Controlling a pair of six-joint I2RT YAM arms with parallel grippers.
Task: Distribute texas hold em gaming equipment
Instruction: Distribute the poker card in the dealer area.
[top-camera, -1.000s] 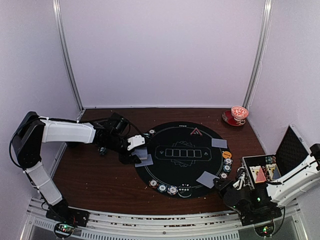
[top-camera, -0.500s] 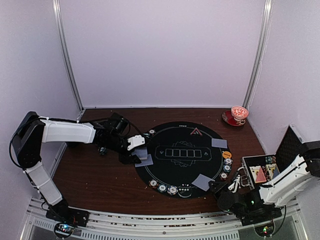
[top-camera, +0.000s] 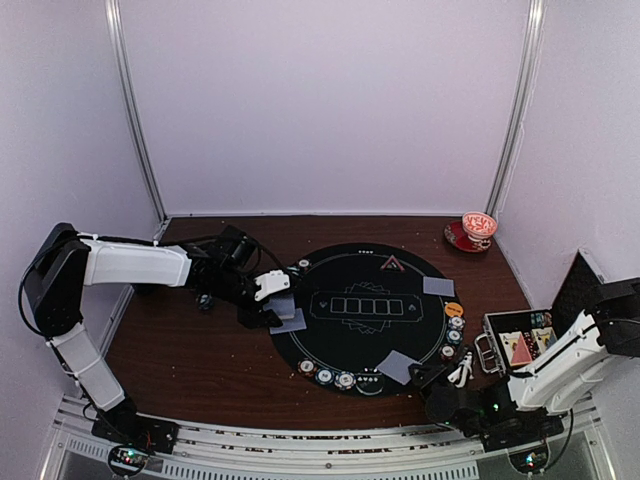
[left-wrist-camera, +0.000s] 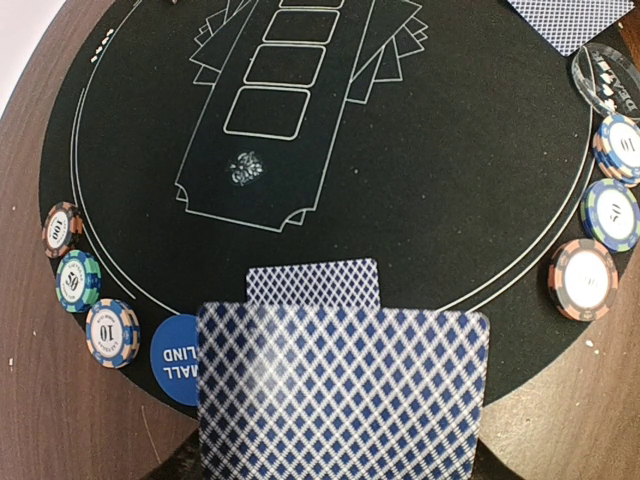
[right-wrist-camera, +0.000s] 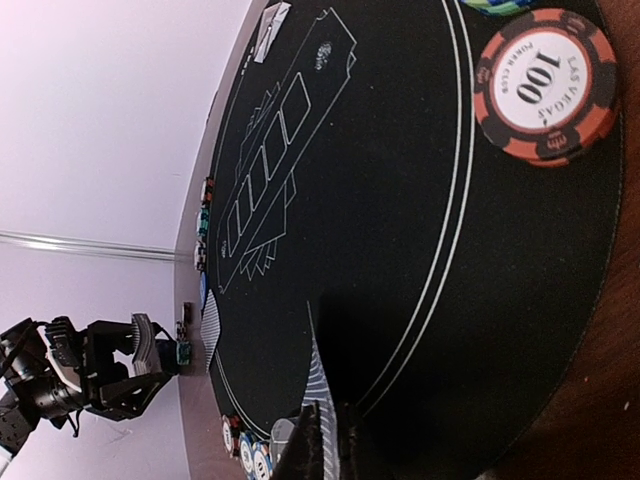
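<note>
My left gripper (top-camera: 272, 303) hovers at the left rim of the round black mat (top-camera: 365, 255), shut on a pack of blue-backed playing cards (left-wrist-camera: 340, 390) that hides its jaws. One card (left-wrist-camera: 313, 283) lies on the mat just beyond it. My right gripper (top-camera: 420, 373) is low at the mat's front right edge, shut on a single card (top-camera: 397, 366), seen edge-on between the fingertips (right-wrist-camera: 318, 445). Another card (top-camera: 438, 286) lies at the right. Poker chips sit along the front rim (top-camera: 325, 376) and right rim (top-camera: 455, 325). A blue disc (left-wrist-camera: 178, 358) and an orange disc (top-camera: 453, 309) rest on the mat.
A red-patterned cup and saucer (top-camera: 478, 229) stand at the back right. An open metal case (top-camera: 525, 345) with cards and chips sits right of the mat. A red triangle (top-camera: 390, 263) marks the mat's far side. An orange 100 chip (right-wrist-camera: 545, 82) lies near my right gripper.
My right gripper has carried its card leftward and lower, from beside the case to the mat's front right edge. The left arm has stayed still.
</note>
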